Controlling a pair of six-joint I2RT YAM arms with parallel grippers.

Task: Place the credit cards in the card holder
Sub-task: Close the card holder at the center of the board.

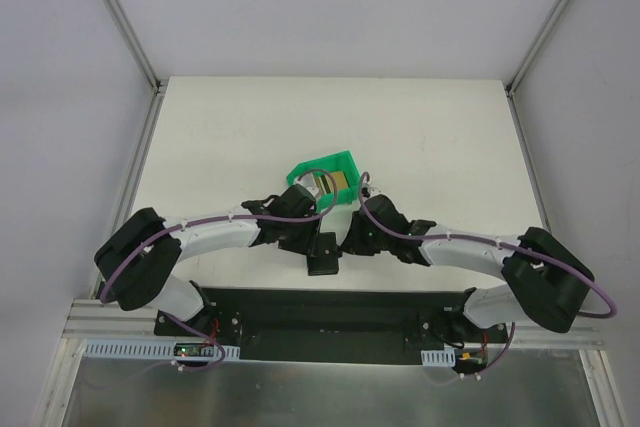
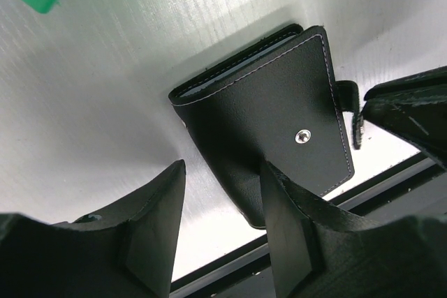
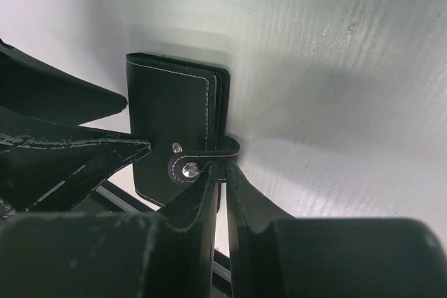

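Pushing against the tab (image 3: 190,169) of the closed card holder (image 3: 171,120) with my right gripper (image 3: 222,172), at the near edge of the table (image 1: 250,127), I should peel gently while my open left gripper (image 2: 223,169) pins it flat.

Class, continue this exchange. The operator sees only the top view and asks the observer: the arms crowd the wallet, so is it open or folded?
Observer: Folded shut. The left wrist view shows the wallet lying cover up.
Operator: Is the tab snapped?
Observer: No. The tab is off its stud.
Operator: What is the right gripper doing?
Observer: The right gripper is nearly shut and seems to push against the tab.
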